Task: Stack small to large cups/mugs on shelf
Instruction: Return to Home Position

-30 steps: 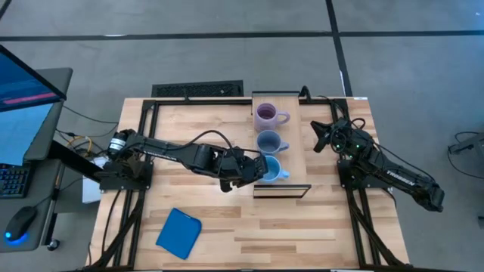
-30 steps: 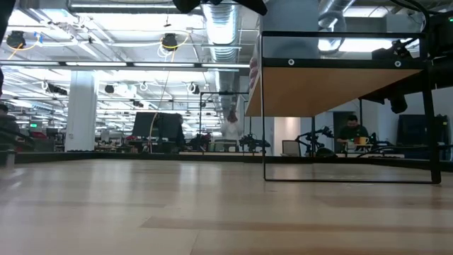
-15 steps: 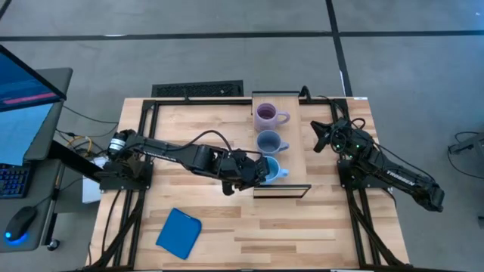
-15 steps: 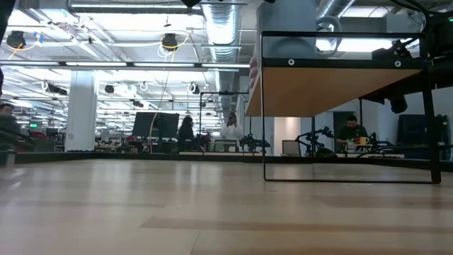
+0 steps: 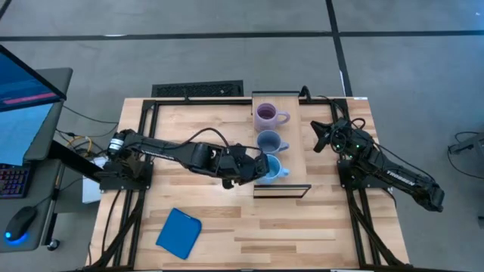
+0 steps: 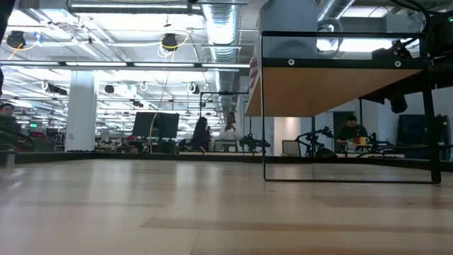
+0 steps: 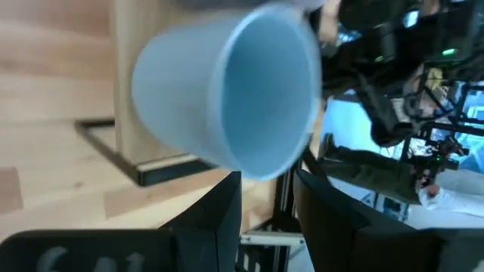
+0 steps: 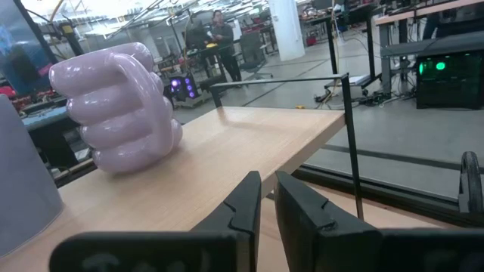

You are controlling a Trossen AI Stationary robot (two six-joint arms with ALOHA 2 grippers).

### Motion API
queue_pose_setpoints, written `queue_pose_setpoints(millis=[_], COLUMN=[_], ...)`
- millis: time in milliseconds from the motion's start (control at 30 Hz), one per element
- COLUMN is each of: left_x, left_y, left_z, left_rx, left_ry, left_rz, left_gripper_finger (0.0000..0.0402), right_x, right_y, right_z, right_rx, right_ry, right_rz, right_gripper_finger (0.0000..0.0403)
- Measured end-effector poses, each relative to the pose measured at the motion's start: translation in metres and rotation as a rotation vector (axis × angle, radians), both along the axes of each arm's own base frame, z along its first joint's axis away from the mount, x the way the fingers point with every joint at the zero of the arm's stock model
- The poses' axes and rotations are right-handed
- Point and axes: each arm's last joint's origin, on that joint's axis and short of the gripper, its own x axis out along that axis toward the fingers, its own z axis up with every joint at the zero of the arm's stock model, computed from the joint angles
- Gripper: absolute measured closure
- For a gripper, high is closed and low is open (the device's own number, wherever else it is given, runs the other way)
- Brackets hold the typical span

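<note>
Three mugs stand in a row down the shelf (image 5: 296,160) at mid-frame: the pale purple mug (image 5: 266,115) uppermost, the grey-blue mug (image 5: 268,141) below it, and the light blue mug (image 5: 271,168) lowest. The left gripper (image 5: 253,169) hangs close on the left of the light blue mug, its jaws apart and holding nothing. The right gripper (image 5: 321,136) waits right of the shelf with its jaws nearly together and empty, and a blue pad (image 5: 179,231) lies on the bench (image 5: 189,121) at lower left.
</note>
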Motion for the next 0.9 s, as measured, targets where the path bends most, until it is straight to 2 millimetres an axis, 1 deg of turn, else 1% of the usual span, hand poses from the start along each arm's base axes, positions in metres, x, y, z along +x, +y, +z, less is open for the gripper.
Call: queue_pose_setpoints(millis=[333, 433, 533, 633, 767, 833, 867, 900], left_x=[-0.016, -0.025, -0.039, -0.054, -0.073, -0.083, -0.082, -0.083], left_y=[0.01, 0.012, 0.012, 0.011, 0.015, 0.018, 0.021, 0.023], left_z=[0.064, 0.079, 0.093, 0.096, 0.091, 0.087, 0.086, 0.085], left_rx=[0.421, 0.569, 0.708, 0.809, 0.871, 0.893, 0.918, 0.978], left_ry=[-0.046, -0.005, 0.064, 0.177, 0.377, 0.479, 0.489, 0.512], left_rz=[0.007, -0.005, -0.01, -0.017, -0.089, -0.09, -0.075, -0.09], left_gripper_finger=[0.0289, 0.0289, 0.0289, 0.0289, 0.0289, 0.0289, 0.0289, 0.029], right_x=[0.0, 0.0, 0.0, 0.0, 0.0, 0.0, 0.0, 0.0], right_y=[0.0, 0.0, 0.0, 0.0, 0.001, 0.001, 0.001, 0.001], right_z=[0.0, 0.0, 0.0, 0.0, 0.0, 0.0, 0.0, 0.0], right_rx=[0.0, 0.0, 0.0, 0.001, 0.003, 0.002, 0.003, 0.003], right_ry=[0.0, 0.0, 0.0, 0.0, 0.001, 0.001, 0.002, 0.001], right_rz=[0.0, 0.0, 0.0, 0.007, 0.023, 0.023, 0.023, 0.023], right_gripper_finger=[0.0339, 0.0339, 0.0339, 0.0339, 0.0339, 0.0339, 0.0339, 0.0339])
